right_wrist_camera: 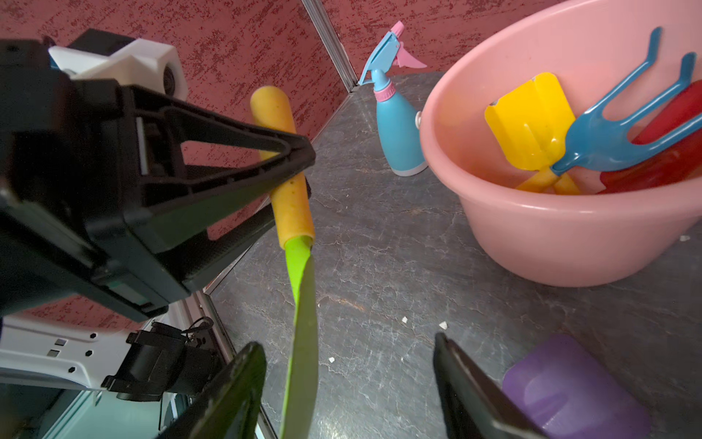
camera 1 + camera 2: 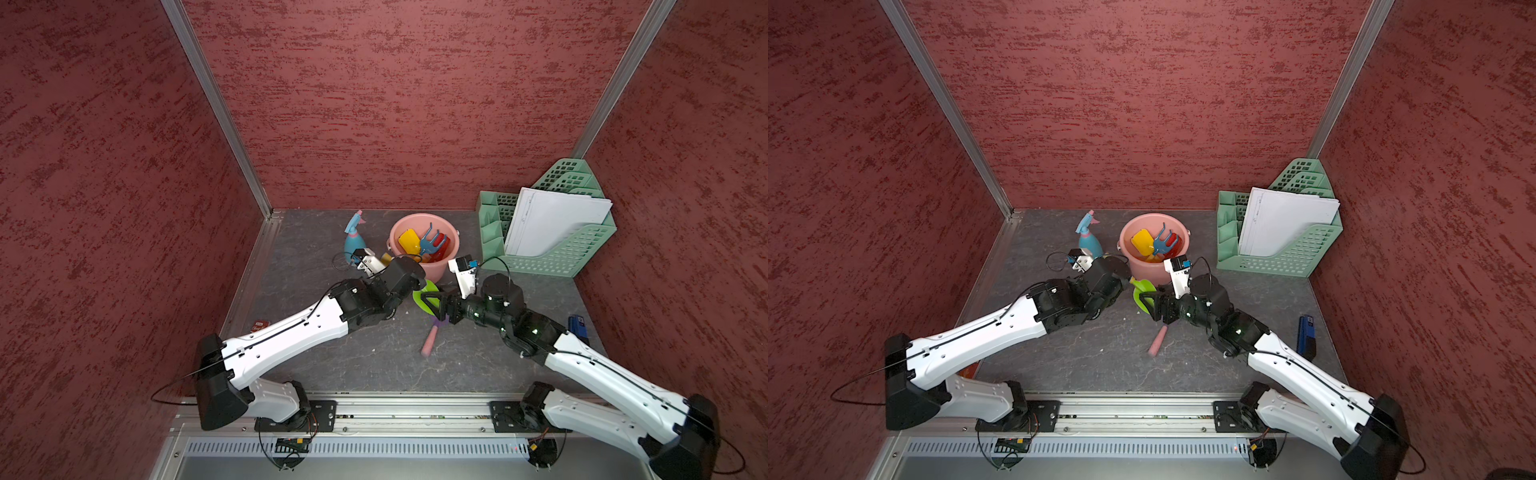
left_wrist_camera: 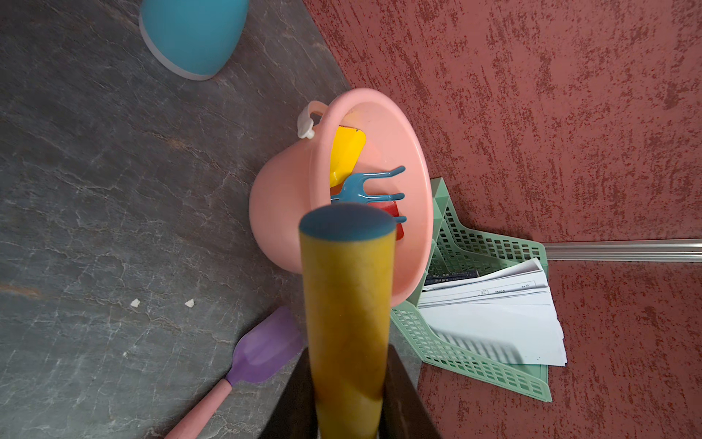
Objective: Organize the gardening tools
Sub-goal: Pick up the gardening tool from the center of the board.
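Tabletop (image 2: 374, 365), back edge: pink bucket (image 2: 440, 268), spray bottle (image 2: 353, 241).

Both top views look down from above — wrist cameras sit close, all sharing the pink bucket (image 3: 281, 213)

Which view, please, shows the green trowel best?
Right wrist view: the green trowel shows from handle to blade. Left wrist shows only its handle; both top views show much of the blade.
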You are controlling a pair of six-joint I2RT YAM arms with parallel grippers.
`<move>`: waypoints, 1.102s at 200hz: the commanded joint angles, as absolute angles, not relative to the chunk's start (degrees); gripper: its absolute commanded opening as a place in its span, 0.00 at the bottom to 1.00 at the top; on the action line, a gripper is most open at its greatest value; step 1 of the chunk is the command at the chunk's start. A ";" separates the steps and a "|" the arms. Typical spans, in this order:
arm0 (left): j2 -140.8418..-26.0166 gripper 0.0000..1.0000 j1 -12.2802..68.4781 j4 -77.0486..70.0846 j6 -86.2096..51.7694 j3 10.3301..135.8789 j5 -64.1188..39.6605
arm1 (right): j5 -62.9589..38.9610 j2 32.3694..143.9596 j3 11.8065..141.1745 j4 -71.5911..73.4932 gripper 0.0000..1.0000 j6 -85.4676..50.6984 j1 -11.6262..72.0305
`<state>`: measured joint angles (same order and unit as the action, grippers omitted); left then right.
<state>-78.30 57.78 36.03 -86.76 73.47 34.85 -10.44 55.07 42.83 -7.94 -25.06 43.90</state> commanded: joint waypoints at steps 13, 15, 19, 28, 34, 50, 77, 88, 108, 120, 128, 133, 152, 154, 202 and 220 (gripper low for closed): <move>-78.40 0.00 58.36 34.87 -86.85 74.73 36.57 | -10.10 55.76 45.07 -5.89 0.55 -24.47 44.34; -78.40 0.00 58.29 34.82 -86.84 74.71 36.57 | -10.10 55.80 45.02 -5.89 0.53 -24.49 44.35; -78.40 0.00 58.40 34.74 -86.84 74.78 36.55 | -10.18 55.89 45.08 -5.89 0.50 -24.52 44.32; -78.36 0.00 58.44 34.49 -86.61 74.78 36.46 | -10.20 56.19 45.02 -5.89 0.44 -24.64 44.35; -78.29 0.00 58.53 34.28 -86.49 74.78 36.56 | -10.28 56.33 45.12 -5.89 0.41 -24.68 44.38; -78.30 0.00 58.68 33.76 -86.13 74.77 36.67 | -10.50 56.68 45.44 -5.98 0.30 -24.70 44.34; -78.13 0.00 58.87 32.97 -85.54 74.32 36.67 | -10.98 57.22 45.66 -6.13 0.07 -24.98 44.38; -77.94 0.00 58.83 32.39 -84.99 73.87 36.44 | -11.12 57.30 45.76 -6.37 0.03 -25.13 44.38; -77.20 0.00 58.89 31.31 -84.37 72.61 36.01 | -11.24 57.35 46.55 -8.13 0.00 -25.05 44.37; -76.54 0.10 58.82 30.64 -83.78 71.67 35.84 | -11.01 57.22 47.17 -9.77 0.00 -24.72 44.34; -76.10 0.17 58.80 30.66 -83.67 71.22 35.86 | -10.67 57.05 47.67 -11.03 0.00 -24.41 44.38; -75.80 0.23 58.72 30.63 -83.45 70.96 35.84 | -10.36 56.91 48.01 -12.00 0.00 -24.16 44.33; -74.68 0.48 58.61 30.54 -81.61 70.25 35.68 | -9.12 56.45 49.70 -15.97 0.00 -23.11 44.38; -74.57 0.51 58.58 30.51 -81.38 70.23 35.68 | -8.96 56.43 49.91 -16.47 0.00 -23.00 44.38; -69.59 0.93 57.60 32.99 -62.84 70.63 34.78 | -5.24 57.12 58.65 -32.70 0.00 -17.64 44.36; -67.18 0.96 57.73 34.18 -48.30 71.22 34.69 | -4.58 58.32 63.56 -40.35 0.00 -14.87 44.30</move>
